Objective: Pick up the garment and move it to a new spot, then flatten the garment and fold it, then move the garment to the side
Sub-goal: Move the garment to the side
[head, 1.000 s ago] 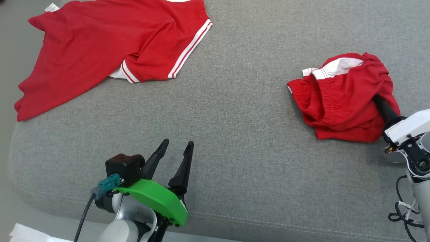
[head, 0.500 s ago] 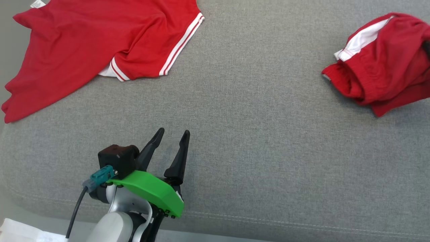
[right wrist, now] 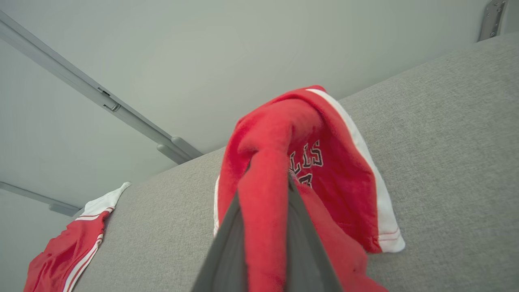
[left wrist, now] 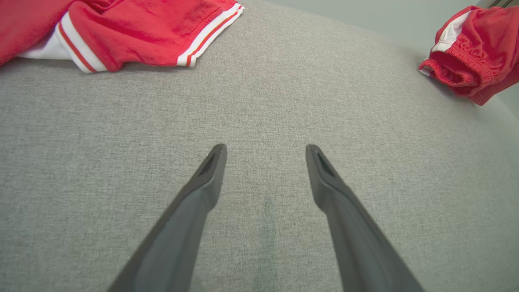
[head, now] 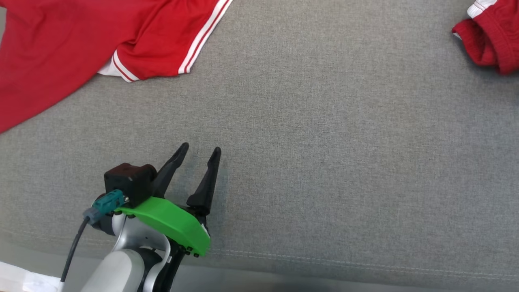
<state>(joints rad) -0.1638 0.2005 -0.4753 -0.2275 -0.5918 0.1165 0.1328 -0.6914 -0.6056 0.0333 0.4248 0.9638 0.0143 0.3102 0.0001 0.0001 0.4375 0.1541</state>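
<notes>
Right gripper [right wrist: 267,178]: fingers clenched on a fold of the red shorts [right wrist: 324,170], at the far right of the grey cushion [head: 324,142]. Left gripper [head: 201,147]: fingers spread, empty, over bare cushion. Red shirt [head: 61,48] lies far left.

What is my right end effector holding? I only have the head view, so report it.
Observer: The right end effector is shut on the red shorts, cloth pinched between its fingers.
Operator: Read out any print.
Observer: Dark lettering, partly hidden, ends in S.
Operator: Describe what's behind them.
Observer: A pale wall with a grey rail running across it.
</notes>
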